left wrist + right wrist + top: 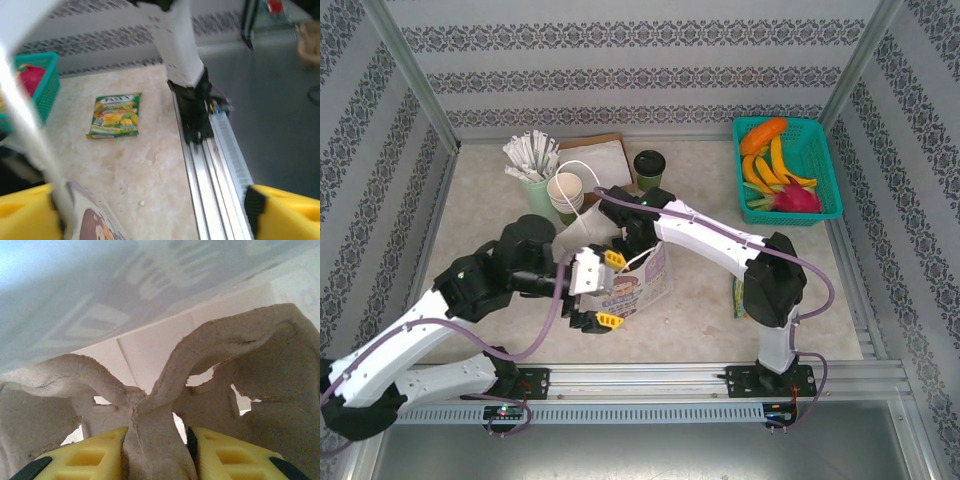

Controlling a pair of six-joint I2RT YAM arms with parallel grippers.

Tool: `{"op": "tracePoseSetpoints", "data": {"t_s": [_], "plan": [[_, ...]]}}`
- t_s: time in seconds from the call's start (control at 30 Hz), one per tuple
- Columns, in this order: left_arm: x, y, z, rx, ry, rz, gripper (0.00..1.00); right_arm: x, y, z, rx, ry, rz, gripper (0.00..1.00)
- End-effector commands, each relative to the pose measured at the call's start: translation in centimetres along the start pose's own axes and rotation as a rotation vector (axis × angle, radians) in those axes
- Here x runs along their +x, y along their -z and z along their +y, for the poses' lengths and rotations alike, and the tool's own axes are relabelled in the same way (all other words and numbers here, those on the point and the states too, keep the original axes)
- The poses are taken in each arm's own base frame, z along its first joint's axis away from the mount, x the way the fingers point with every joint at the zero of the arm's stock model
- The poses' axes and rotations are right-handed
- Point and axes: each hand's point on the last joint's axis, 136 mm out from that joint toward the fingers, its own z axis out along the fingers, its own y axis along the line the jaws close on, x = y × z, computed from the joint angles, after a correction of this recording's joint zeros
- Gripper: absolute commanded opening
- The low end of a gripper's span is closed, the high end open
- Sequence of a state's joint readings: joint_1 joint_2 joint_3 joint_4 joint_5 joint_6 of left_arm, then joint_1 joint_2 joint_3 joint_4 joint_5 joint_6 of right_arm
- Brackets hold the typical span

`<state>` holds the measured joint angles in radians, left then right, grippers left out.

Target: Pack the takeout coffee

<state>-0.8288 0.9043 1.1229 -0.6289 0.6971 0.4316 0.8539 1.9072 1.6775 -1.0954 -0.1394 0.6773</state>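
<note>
The pale marbled table (710, 180) carries most of its load along the far edge. At about eleven o'clock stands a light green cup (533, 190) full of white wrapped sticks. A stack of cream paper cups (565, 192) is just beside it, and flat brown and white sheets (605, 155) lie behind. At twelve o'clock a dark green coffee cup (649, 170) with a black lid stands upright. At two o'clock sits a teal basket (795, 215) of fruit. A green snack packet (738, 298) lies flat at four o'clock. A printed white bag (645, 285) is near the middle, and a metal rail (650, 380) runs along the six o'clock edge.
</note>
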Motion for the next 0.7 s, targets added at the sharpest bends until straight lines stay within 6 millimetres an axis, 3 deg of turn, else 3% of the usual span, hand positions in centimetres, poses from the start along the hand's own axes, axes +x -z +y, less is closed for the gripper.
{"op": "tracePoseSetpoints", "data": {"t_s": [0.0,0.13,0.2,0.27,0.37,0.43,0.57,0.67], "plan": [[-2.5,1.9,1.0,-0.075,0.062,-0.166,0.99,-1.2,0.6,-0.3,0.026,0.063,-0.108,0.36],[-0.6,2.7,3.5,-0.224,0.206,-0.115,1.0,-1.8,0.4,-0.5,0.032,0.088,-0.161,0.36],[0.3,3.5,5.7,-0.364,0.297,-0.111,1.0,-2.2,0.3,-0.8,0.042,0.092,-0.186,0.36],[1.4,5.4,8.4,-0.554,0.435,-0.119,1.0,-2.5,0.2,-1.1,0.054,0.094,-0.214,0.36],[3.1,8.6,10.4,-0.77,0.689,-0.131,1.0,-2.8,-0.1,-1.3,0.059,0.105,-0.244,0.36],[4.6,9.8,10.2,-0.843,0.849,-0.095,1.0,-2.8,-0.2,-1.4,0.063,0.122,-0.243,0.36],[8.8,10.3,7.9,-0.897,1.174,0.066,1.0,-2.4,-0.6,-1.8,0.077,0.14,-0.231,0.37],[9.9,9.6,6.8,-0.873,1.298,0.112,1.0,-2.3,-0.7,-1.9,0.08,0.155,-0.225,0.37]]}}
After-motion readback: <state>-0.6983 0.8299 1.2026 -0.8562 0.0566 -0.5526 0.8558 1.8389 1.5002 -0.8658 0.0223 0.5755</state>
